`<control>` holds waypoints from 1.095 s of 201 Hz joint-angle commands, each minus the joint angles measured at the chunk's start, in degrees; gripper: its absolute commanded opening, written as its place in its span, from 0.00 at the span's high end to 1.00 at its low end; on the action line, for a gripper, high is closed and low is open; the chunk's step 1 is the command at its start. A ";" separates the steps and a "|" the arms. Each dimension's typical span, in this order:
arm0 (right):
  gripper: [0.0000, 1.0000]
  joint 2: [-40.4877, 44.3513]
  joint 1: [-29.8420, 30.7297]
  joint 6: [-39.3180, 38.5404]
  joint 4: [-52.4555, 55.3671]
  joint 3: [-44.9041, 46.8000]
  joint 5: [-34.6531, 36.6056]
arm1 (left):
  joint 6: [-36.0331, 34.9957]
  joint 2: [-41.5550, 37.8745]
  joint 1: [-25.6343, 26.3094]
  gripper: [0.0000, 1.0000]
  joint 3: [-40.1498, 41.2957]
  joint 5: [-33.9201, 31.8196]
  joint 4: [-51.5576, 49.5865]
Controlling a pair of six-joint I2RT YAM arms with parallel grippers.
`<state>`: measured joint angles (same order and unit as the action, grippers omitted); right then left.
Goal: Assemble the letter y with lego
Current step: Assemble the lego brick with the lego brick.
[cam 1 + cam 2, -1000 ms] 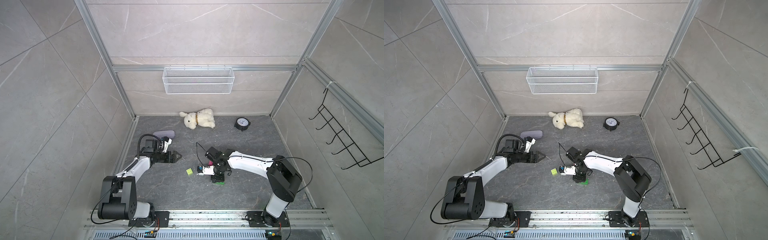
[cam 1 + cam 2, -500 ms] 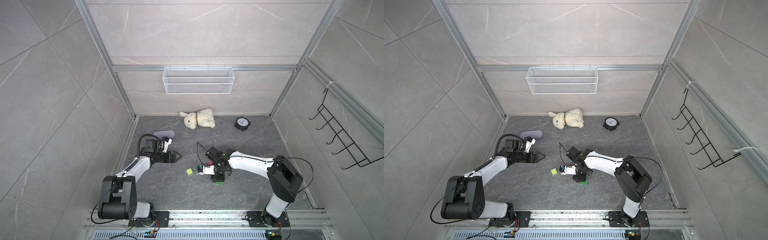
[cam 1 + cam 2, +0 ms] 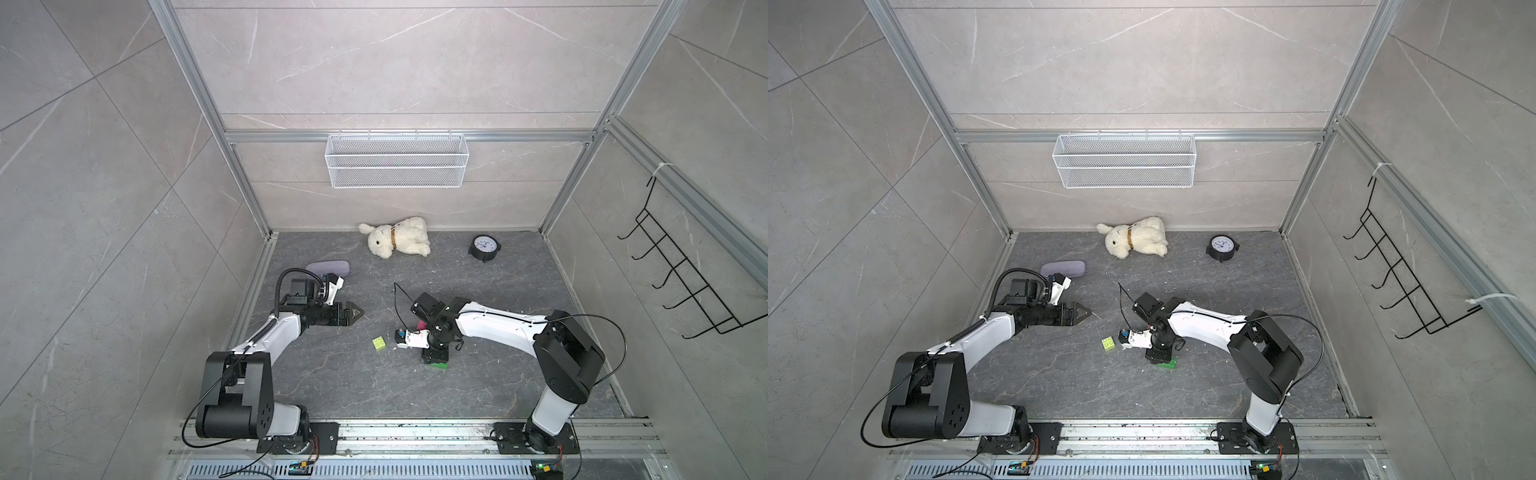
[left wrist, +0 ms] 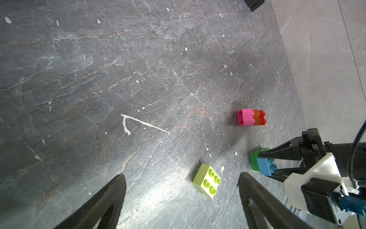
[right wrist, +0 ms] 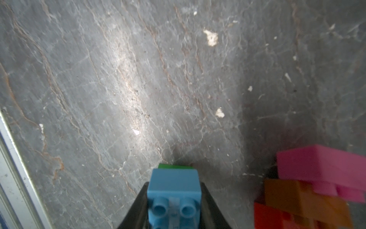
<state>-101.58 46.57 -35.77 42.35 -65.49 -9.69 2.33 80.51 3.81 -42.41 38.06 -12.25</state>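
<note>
Hanging on the far wall, the white wire basket [image 3: 395, 166] shows only mesh. At mid-table the right gripper [image 3: 435, 355] points down, clamped on the blue brick [image 5: 174, 184], whose studs face the wrist, against the green bar [image 3: 437, 365]. On the far side of the right gripper, the pink-orange-red stem [image 4: 251, 117] lies on its side, long axis flat. The yellow-green brick [image 4: 207, 183] sits studs-up to the left. The left gripper [image 3: 357, 312] gapes wide, empty.

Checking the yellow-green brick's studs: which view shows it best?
The left wrist view: the yellow-green brick lies close, its four studs clear. Both top views show it tiny; the right wrist view misses it.
</note>
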 commanded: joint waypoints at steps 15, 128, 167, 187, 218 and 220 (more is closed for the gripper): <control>0.72 -4.70 -0.25 2.74 -0.42 2.62 1.07 | -1.23 0.44 -0.10 0.08 -0.45 0.75 -0.49; 0.72 -5.54 1.22 4.70 -2.01 2.76 1.86 | -1.51 0.09 -0.30 0.08 -0.30 0.70 -0.49; 0.72 -6.81 1.25 8.67 -2.26 2.44 2.12 | -1.47 0.01 -0.32 0.08 -0.30 0.72 -0.49; 0.73 -7.08 1.25 10.26 -1.91 2.43 4.64 | -1.53 0.02 -0.34 0.08 -0.24 0.68 -0.41; 0.73 -6.72 1.23 14.20 -1.17 2.28 5.83 | -1.52 -0.08 -0.39 0.08 -0.22 0.62 -0.42; 0.73 -6.75 1.24 14.51 -1.14 2.23 5.83 | -1.51 -0.04 -0.39 0.08 -0.24 0.66 -0.41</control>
<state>-102.78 47.68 -25.74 40.47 -66.50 -8.95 2.31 80.51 3.73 -42.41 38.06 -12.29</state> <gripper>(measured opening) 0.349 0.919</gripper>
